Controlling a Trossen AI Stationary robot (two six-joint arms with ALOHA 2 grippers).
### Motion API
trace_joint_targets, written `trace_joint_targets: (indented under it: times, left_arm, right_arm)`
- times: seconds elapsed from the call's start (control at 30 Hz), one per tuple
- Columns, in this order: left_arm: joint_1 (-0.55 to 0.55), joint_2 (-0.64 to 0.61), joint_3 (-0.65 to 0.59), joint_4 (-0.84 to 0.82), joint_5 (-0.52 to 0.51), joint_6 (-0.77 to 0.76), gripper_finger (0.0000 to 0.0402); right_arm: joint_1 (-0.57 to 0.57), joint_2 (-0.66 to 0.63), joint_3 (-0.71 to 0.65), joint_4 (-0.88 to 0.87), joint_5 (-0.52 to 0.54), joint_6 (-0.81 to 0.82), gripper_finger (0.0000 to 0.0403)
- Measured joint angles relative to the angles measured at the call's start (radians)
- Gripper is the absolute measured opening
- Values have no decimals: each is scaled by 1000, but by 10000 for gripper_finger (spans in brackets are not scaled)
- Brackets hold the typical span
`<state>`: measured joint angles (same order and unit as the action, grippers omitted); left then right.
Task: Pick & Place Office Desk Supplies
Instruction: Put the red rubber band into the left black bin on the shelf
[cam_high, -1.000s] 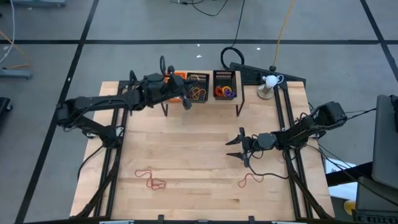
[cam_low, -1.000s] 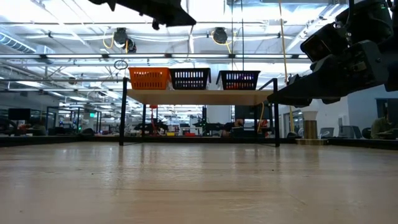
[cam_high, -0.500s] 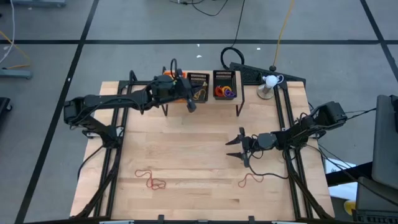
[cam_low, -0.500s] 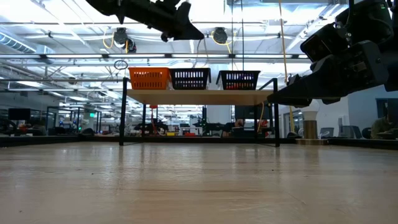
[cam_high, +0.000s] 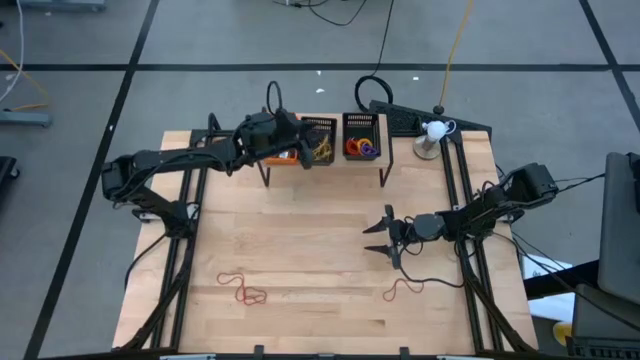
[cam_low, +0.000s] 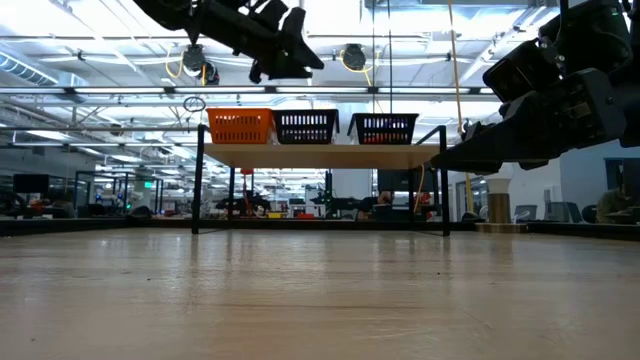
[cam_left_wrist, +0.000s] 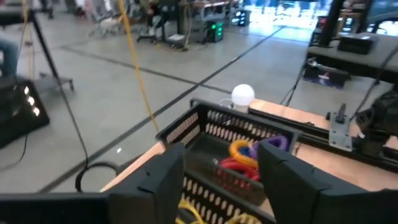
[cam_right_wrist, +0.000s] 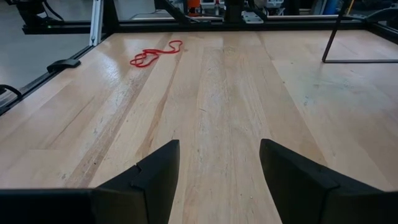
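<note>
On the high view's left, the left gripper (cam_high: 312, 155) hung over the middle black mesh tray (cam_high: 318, 125) on the raised shelf (cam_high: 375, 160) at the table's twelve o'clock edge, just right of the orange mesh tray (cam_high: 289, 122); its fingers (cam_left_wrist: 158, 180) stood apart with nothing between them, and yellow-orange loops (cam_high: 322, 150) lay in the tray below; so I judged the step in hand to be a drop just made into that tray. Past those fingers in the left wrist view, the right-hand black tray (cam_left_wrist: 217, 134) held small rings (cam_left_wrist: 239, 158) in orange, red and purple. Toward seven o'clock on the wooden table (cam_high: 300, 240) lay a tangle of red-brown rubber-band loops (cam_high: 243, 288); its long axis ran roughly from ten to four o'clock, flat on the wood. At about five o'clock lay a second red rubber band (cam_high: 403, 289), stretched near nine to three with one end curling up toward two o'clock. Right of centre, the right gripper (cam_high: 380, 237) waited above the table with its fingers (cam_right_wrist: 152, 174) spread and empty, pointing toward nine o'clock, well apart from both bands. The next move, as I judged it, called for one gripper to come down on a band on the table, close on the thin loop flat against the wood, and carry it to the shelf.
</note>
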<state>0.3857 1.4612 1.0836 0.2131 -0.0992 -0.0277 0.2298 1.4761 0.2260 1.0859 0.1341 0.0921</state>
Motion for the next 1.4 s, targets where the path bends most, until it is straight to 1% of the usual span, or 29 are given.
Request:
trace_joint_targets:
  times: [0.1,0.17,0.23,0.33,0.4,0.47,0.57,0.67,0.8,0.9,0.97,1.1,1.17,1.27,1.4]
  left_arm:
    - [13,0,0,-29,-10,-32,219]
    - [15,0,0,-43,14,-37,227]
    - [13,-4,0,-51,67,-17,231]
    - [-12,-25,0,-105,181,-1,230]
    - [-43,-54,0,-209,262,-1,223]
    - [-86,-88,0,-325,319,-12,213]
    - [-186,-135,0,-504,329,-54,195]
    - [-322,-156,0,-680,240,-109,175]
    - [-536,-148,0,-877,56,-231,152]
    - [-693,-131,-12,-946,-88,-337,143]
    - [-788,-130,-41,-962,-162,-423,141]
    - [-949,-131,-110,-940,-292,-612,146]
    - [-1029,-144,-153,-927,-388,-710,151]
    - [-1146,-177,-230,-894,-562,-855,160]
    - [-1292,-227,-355,-876,-773,-1094,175]
  right_arm:
    - [0,0,0,0,0,0,212]
    - [0,0,0,0,0,0,212]
    - [0,0,0,-1,0,0,212]
    - [0,0,0,-6,0,1,212]
    - [0,0,0,-13,-1,9,212]
    - [0,0,0,-23,-4,18,212]
    - [0,0,0,-34,-4,20,212]
    - [0,0,0,-38,-4,24,212]
    - [0,0,0,-37,-4,27,212]
    - [0,0,0,-37,-6,34,212]
    - [0,0,0,-39,-6,47,212]
    - [0,0,0,-37,-8,57,212]
    - [0,0,0,-37,-8,57,212]
    - [0,0,0,-37,-8,57,212]
    - [0,0,0,-37,-8,56,212]
